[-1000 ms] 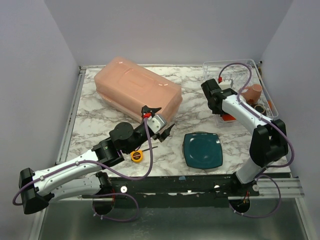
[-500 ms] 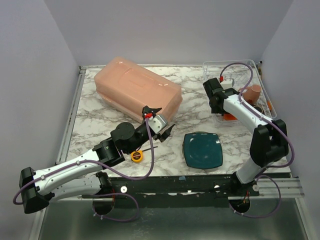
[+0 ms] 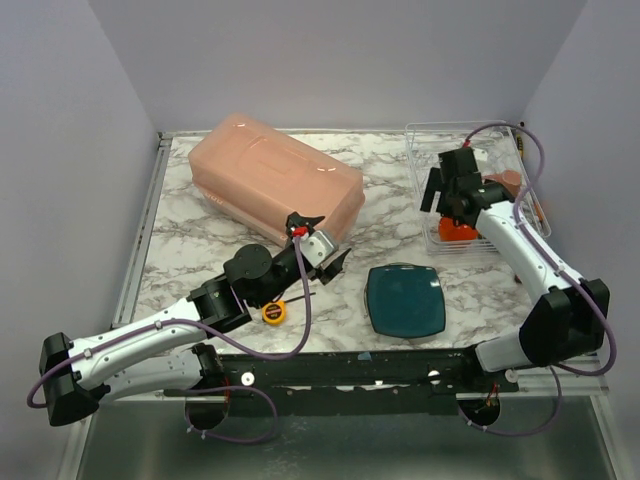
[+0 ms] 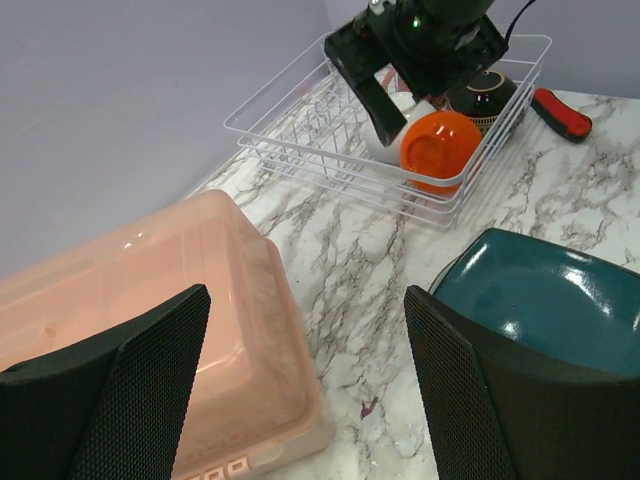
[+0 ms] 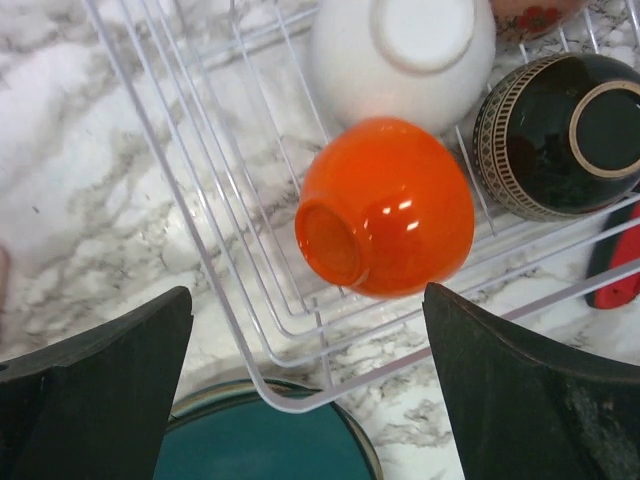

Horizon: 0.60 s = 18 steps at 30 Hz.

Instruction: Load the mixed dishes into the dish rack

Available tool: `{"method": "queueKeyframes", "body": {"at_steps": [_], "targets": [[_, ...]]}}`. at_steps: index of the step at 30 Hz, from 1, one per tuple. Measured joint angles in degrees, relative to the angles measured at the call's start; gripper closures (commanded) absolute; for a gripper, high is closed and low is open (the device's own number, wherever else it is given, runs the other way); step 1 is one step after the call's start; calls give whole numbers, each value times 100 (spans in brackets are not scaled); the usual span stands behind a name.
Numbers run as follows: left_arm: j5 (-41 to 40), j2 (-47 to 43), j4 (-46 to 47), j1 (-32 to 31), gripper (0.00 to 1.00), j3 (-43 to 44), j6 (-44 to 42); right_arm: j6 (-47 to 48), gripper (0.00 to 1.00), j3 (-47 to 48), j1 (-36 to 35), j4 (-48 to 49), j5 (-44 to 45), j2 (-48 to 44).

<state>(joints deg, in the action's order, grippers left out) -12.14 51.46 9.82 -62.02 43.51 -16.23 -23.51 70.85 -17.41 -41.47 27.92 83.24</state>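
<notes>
Our right hand [image 5: 308,300] gapes wide and empty, just above the glossy round orange bowl [image 5: 385,220] lying sideways in the white wire rack [image 4: 340,157]; clipping it could roll it.

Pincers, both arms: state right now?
Left pincer: open, holding nothing.
Right pincer: open, empty, above the orange bowl in the dish rack.

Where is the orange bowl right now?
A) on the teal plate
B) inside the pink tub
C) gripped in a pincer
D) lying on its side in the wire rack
D: the orange bowl lies tipped inside the wire rack, next to the white bowl.
</notes>
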Motion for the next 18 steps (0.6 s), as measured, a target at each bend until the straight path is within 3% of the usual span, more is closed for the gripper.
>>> {"method": "queueKeyframes", "body": {"at_steps": [7, 18], "targets": [[0, 20, -2, -11, 21, 0, -15, -245, 0, -221, 1252, 623, -1097, -131], [2, 24, -2, -26, 21, 0, -31, -188, 0, -717, 1327, 769, -1204, -44]]}}
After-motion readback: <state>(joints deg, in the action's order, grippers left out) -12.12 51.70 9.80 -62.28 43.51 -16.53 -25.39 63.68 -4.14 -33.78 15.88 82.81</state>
